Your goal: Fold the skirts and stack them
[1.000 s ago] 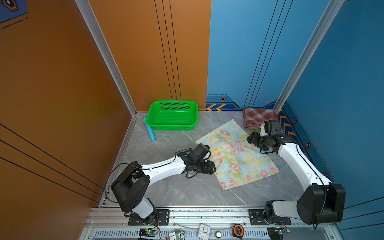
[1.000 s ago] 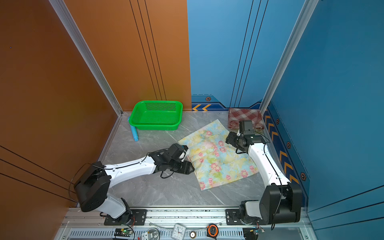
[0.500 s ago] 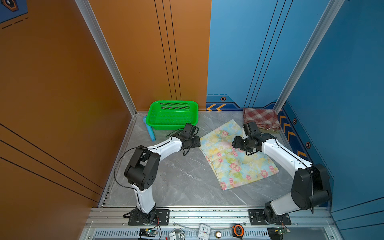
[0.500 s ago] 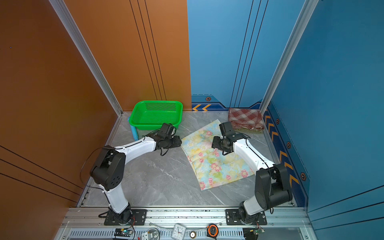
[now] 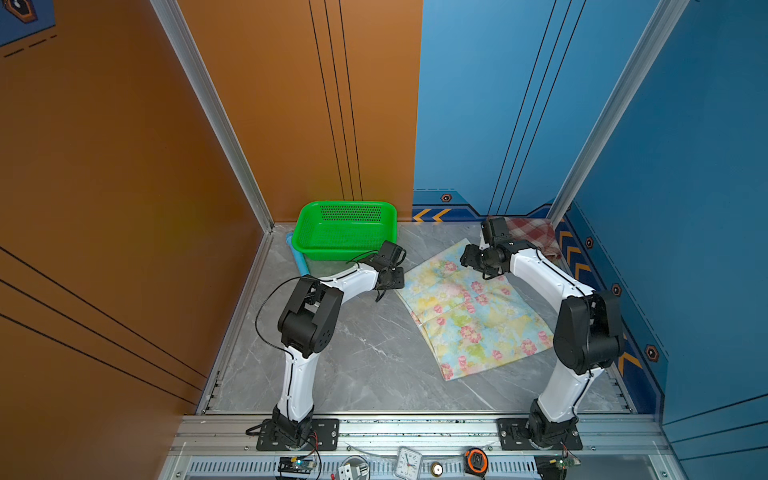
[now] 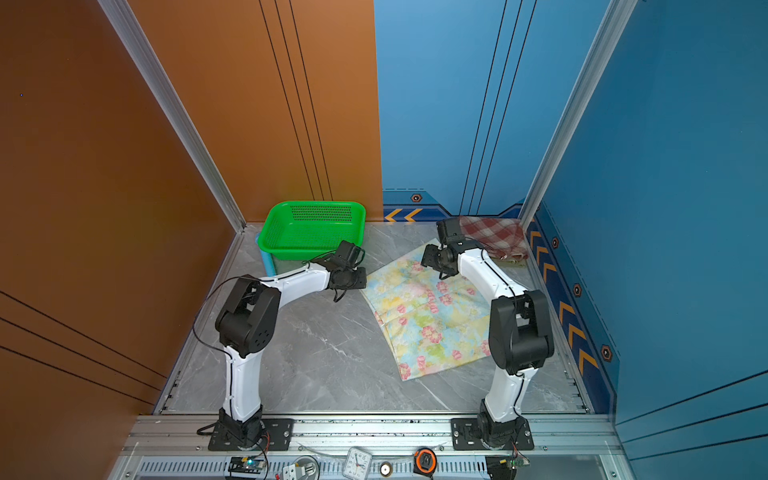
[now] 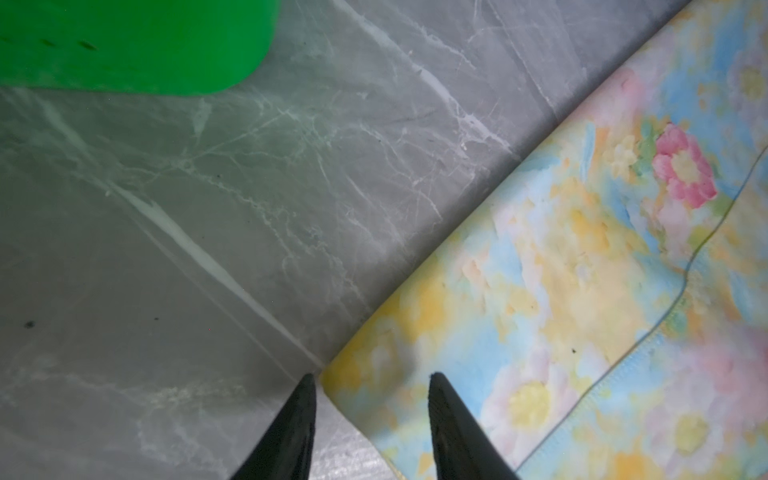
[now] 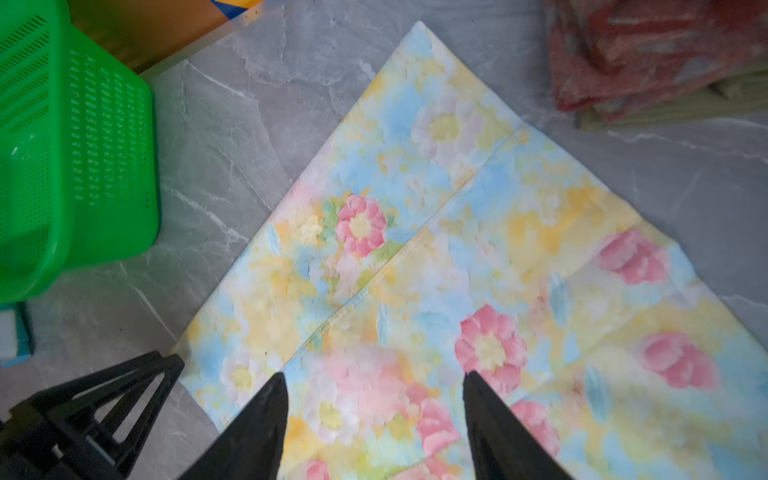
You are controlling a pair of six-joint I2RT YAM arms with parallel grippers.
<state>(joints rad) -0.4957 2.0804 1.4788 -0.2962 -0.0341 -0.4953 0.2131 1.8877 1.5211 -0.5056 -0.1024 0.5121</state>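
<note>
Three skirts are sharing a grey marbled desk [image 5: 353, 365] as two robot arms are bending over one of them. The pale yellow-blue floral skirt [image 5: 469, 316] is lying spread flat on the right half of the desk, with one corner pointing toward the back wall and a stitched seam running across the print.

The left tool [image 5: 397, 280] is sitting low at the skirt's left-hand corner, just in front of the green mesh basket [image 5: 340, 251]. In the left wrist view its two black fingers [image 7: 291, 424] are standing apart. One is over bare desk and the other over the cloth, with the corner of the skirt between them and nothing clamped. Whether the tips are touching the fabric cannot be told.

The right tool [image 5: 468, 258] is hanging over the far end of the same skirt. In the right wrist view its fingers [image 8: 494, 424] are spread wide above the pink flowers, gripping nothing.

The red-brown and cream plaid skirt [image 5: 536, 232] is resting folded in the far right corner against the blue wall, apart from the floral one. It is lying on the olive-green skirt [image 8: 665, 110], whose edge is showing beneath it.

A blue cylinder [image 5: 297, 257] is lying beside the basket on the left.
</note>
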